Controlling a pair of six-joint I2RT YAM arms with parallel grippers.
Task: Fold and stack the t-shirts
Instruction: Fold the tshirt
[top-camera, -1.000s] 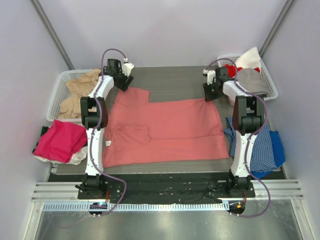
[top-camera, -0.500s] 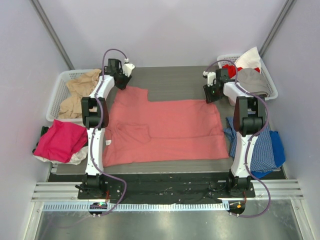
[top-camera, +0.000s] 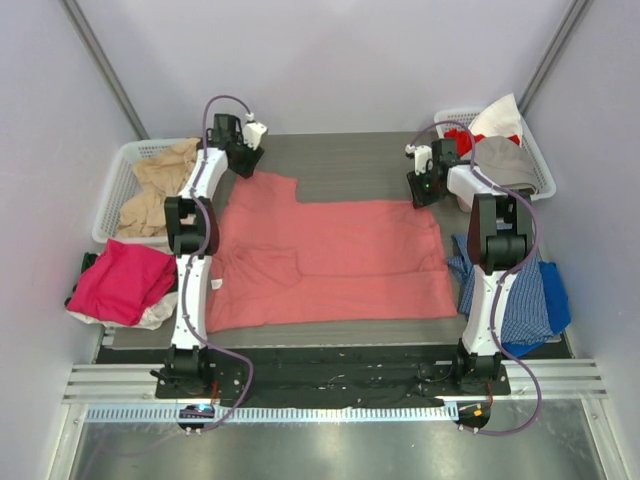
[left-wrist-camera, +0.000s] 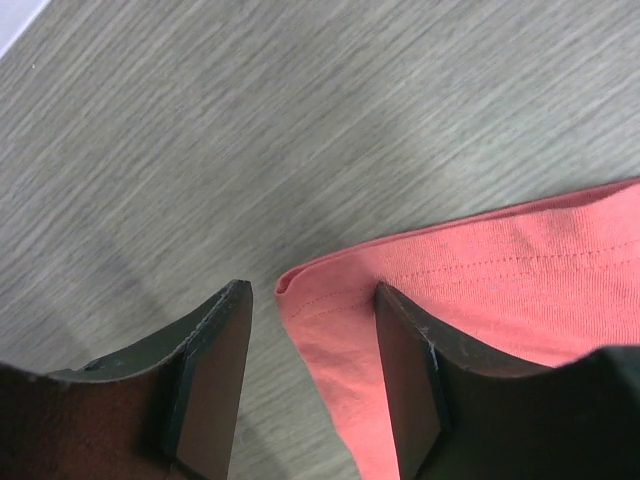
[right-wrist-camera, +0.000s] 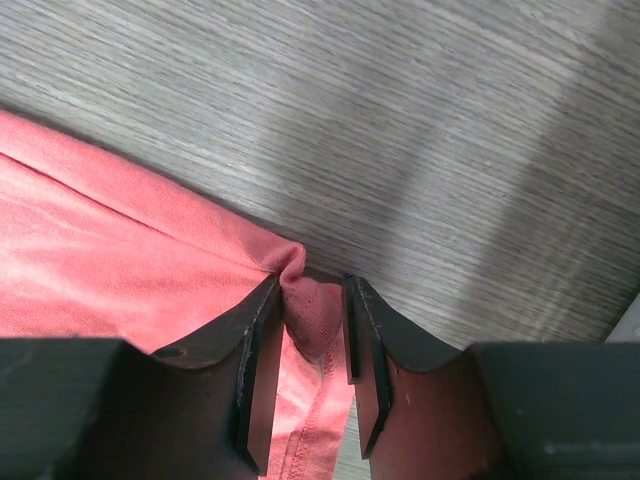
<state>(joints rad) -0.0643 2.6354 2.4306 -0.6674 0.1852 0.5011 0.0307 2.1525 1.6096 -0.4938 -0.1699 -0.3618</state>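
Note:
A salmon-red t-shirt lies spread flat across the table, one sleeve folded in at the left. My left gripper is at its far-left corner. In the left wrist view that gripper is open, and the shirt's hemmed corner lies loose between the fingers on the table. My right gripper is at the far-right corner. The right wrist view shows it part open around a puckered bunch of the salmon-red t-shirt.
A white basket at the far left holds beige shirts. A magenta-pink shirt lies heaped beside the left arm. The basket at the far right holds grey, red and white cloth. Blue checked cloth lies by the right arm.
The left gripper has edged slightly toward the back at the shirt's far-left corner. The right gripper and the shirt have hardly moved.

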